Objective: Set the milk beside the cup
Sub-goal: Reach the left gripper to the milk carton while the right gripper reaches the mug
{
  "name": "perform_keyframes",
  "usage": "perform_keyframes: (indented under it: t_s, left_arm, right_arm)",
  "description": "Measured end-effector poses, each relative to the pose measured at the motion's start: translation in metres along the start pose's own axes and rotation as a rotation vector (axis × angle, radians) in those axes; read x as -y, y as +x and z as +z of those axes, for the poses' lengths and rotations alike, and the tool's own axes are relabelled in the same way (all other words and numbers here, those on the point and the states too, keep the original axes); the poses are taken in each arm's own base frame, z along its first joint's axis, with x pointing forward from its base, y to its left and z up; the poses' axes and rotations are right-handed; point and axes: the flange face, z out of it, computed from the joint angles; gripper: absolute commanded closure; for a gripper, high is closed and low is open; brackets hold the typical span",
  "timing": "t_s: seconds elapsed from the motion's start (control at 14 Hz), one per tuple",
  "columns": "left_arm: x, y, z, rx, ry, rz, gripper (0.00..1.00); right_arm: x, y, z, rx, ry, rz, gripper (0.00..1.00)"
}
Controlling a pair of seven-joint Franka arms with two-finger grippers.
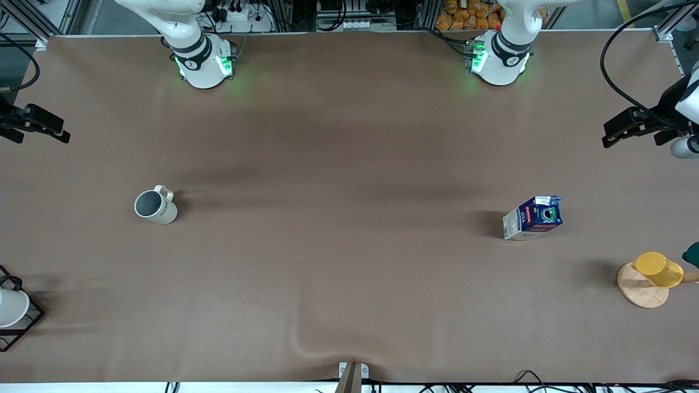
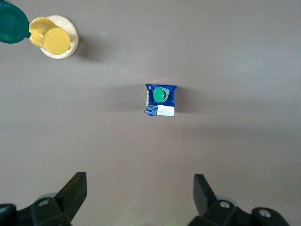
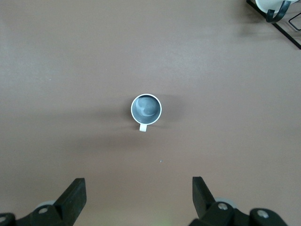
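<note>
The milk (image 1: 532,218) stands upright on the brown table toward the left arm's end; the left wrist view shows its green cap from above (image 2: 160,100). The cup (image 1: 155,206), an off-white mug with a grey inside, stands upright toward the right arm's end and shows in the right wrist view (image 3: 146,108). My left gripper (image 1: 614,134) (image 2: 139,181) is open and empty, high over the table near the milk. My right gripper (image 1: 57,131) (image 3: 138,184) is open and empty, high over the table near the cup.
A yellow cup (image 1: 658,269) (image 2: 49,37) sits on a round wooden stand (image 1: 639,292) beside a green object (image 1: 692,254). A black wire rack (image 1: 24,322) (image 3: 282,26) with a white cup (image 1: 11,307) stands at the right arm's end. The cloth wrinkles (image 1: 322,349) at the near edge.
</note>
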Motion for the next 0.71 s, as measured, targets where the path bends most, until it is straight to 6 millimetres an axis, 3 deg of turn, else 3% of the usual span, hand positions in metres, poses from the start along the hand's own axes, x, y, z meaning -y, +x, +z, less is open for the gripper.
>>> perform_keyframes:
  t_s: [0.43, 0.57, 0.71]
  left_arm:
    - [0.0, 0.001, 0.003, 0.01, -0.001, 0.0, 0.0]
    - [-0.003, 0.014, 0.022, 0.027, -0.02, 0.002, 0.0]
    - [-0.007, 0.034, 0.057, 0.06, -0.028, 0.0, 0.0]
  right_arm:
    - [0.0, 0.004, 0.001, -0.018, -0.002, -0.001, 0.0]
    - [0.0, 0.005, 0.001, -0.018, -0.002, -0.001, 0.0]
    - [0.0, 0.005, 0.002, -0.02, -0.003, -0.002, 0.0]
